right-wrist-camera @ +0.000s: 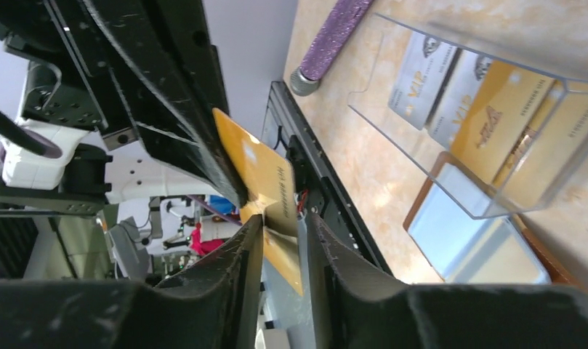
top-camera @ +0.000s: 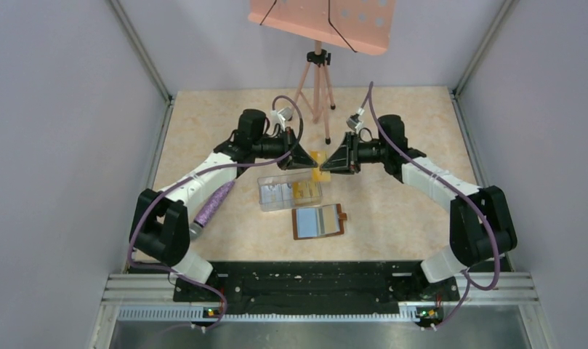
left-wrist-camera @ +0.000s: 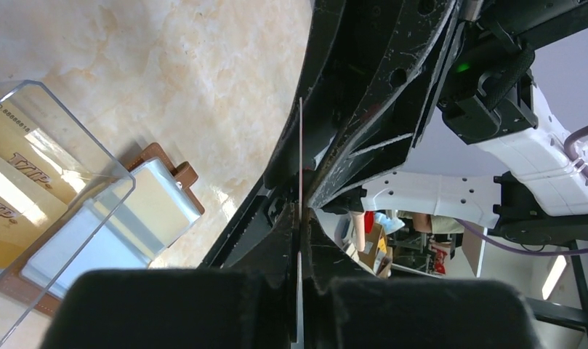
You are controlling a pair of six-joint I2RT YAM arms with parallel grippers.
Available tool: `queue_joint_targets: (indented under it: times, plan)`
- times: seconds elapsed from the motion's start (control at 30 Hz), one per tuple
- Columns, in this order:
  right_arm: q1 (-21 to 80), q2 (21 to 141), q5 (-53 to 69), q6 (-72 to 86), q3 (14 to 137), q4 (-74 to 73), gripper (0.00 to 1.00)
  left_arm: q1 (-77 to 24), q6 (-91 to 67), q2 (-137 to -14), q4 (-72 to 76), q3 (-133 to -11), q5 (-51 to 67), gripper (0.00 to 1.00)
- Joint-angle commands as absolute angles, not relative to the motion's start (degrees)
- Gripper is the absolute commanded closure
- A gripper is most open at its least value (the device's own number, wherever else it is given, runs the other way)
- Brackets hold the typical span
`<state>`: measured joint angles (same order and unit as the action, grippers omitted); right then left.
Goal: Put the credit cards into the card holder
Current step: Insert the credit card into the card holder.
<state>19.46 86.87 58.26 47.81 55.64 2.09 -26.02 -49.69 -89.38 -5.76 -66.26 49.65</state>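
We are looking down on a beige marbled worktop [top-camera: 407, 218] that pale grey walls [top-camera: 58, 109] are enclosing. A pink perforated board [top-camera: 312, 18] is sitting on a tripod [top-camera: 318, 73] at the far edge, and an aluminium rail [top-camera: 123, 291] is running along the near edge.

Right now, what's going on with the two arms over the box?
The left gripper is shut on an orange card, held in the air above the clear box. The right gripper has its open jaws around the card's other end, apparently for a handover, not yet clamped. More cards sit in the box. The card holder lies open beside the box.
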Motion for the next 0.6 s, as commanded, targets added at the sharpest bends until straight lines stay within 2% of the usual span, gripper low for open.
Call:
queue_joint_targets:
  times: [0.0, 0.07, 0.1, 0.13, 0.27, 0.3, 0.47, 0.57]
  plan:
    - [20.7, 86.9, 61.8, 52.2, 54.3, 14.0, 0.76, -26.3, -50.7, -86.5, -1.3, -65.1, 51.5, 1.0]
    - [20.7, 87.0, 62.3, 54.9, 53.1, 18.0, 0.91, -26.3, -50.6, -86.1, -1.4, -64.6, 51.5, 0.99]
    - [20.7, 86.9, 62.3, 55.2, 52.8, 18.3, 0.98, -26.3, -50.6, -85.9, -1.5, -64.3, 51.4, 0.96]
    - [20.8, 86.8, 62.2, 55.0, 52.7, 18.3, 1.0, -26.2, -50.2, -85.6, -2.0, -64.1, 51.0, 0.91]
    - [20.8, 85.5, 60.3, 50.8, 52.7, 12.5, 1.0, -26.2, -46.2, -83.5, -8.3, -63.5, 45.7, 0.71]
    - [20.8, 85.1, 59.6, 48.7, 52.8, 9.8, 1.0, -26.3, -45.2, -83.0, -10.2, -63.1, 44.1, 0.69]
    - [21.5, 83.8, 53.2, 35.3, 52.3, -6.7, 1.0, -26.3, -42.8, -82.1, -15.7, -57.8, 40.6, 0.67]
    - [23.2, 83.2, 49.9, 31.1, 49.7, -11.0, 1.0, -27.4, -40.5, -81.3, -21.9, -54.8, 34.2, 0.7]
